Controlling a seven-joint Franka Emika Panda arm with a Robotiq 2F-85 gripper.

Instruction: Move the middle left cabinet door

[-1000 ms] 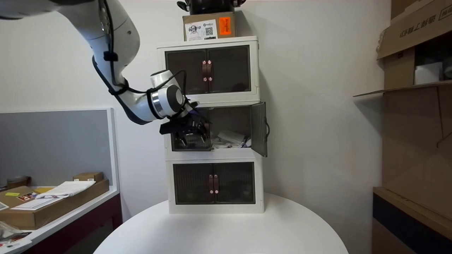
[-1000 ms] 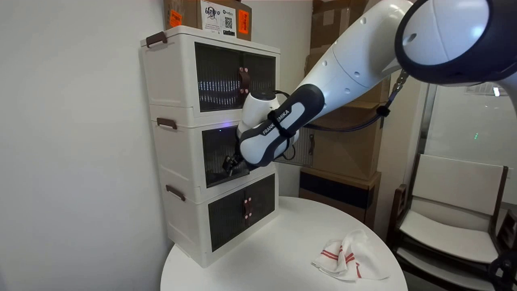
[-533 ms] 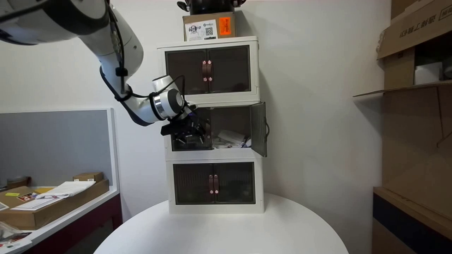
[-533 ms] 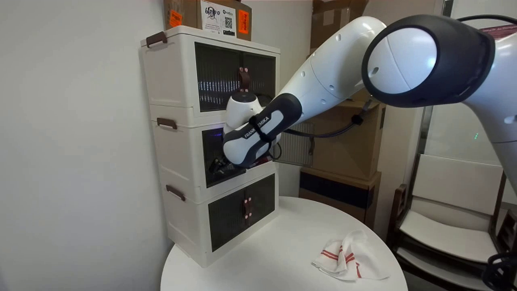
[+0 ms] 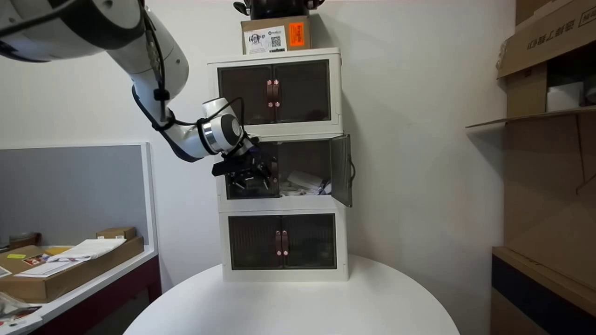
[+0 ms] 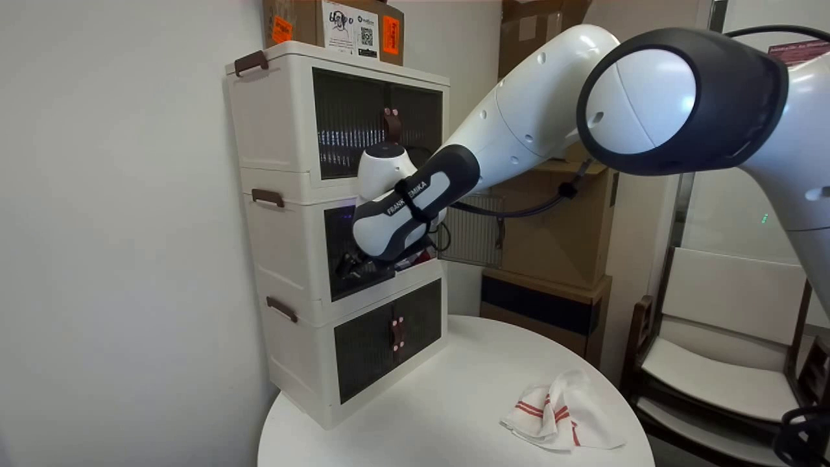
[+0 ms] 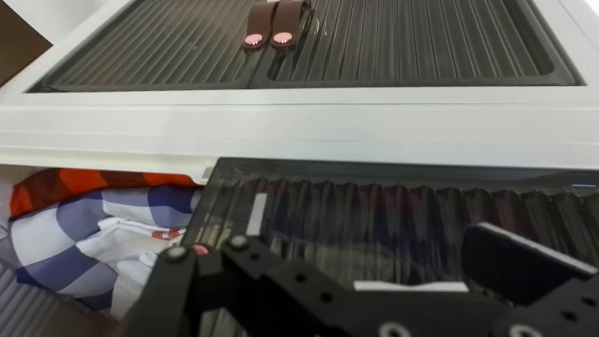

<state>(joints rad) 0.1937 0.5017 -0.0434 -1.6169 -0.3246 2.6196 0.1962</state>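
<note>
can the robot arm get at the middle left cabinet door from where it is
Probably yes: the gripper hangs open in front of the middle left cabinet door, with nothing visible between them. The matching right door stands open, out of the way.

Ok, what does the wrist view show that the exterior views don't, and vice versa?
Wrist view only: clear blue-white checks on a cloth inside the cabinet.
Exterior views only: the top-tier doors, white table and orange-stickered box on top.
All share: the bottom-tier doors, the middle left cabinet door, and the pincer in front of it.
</note>
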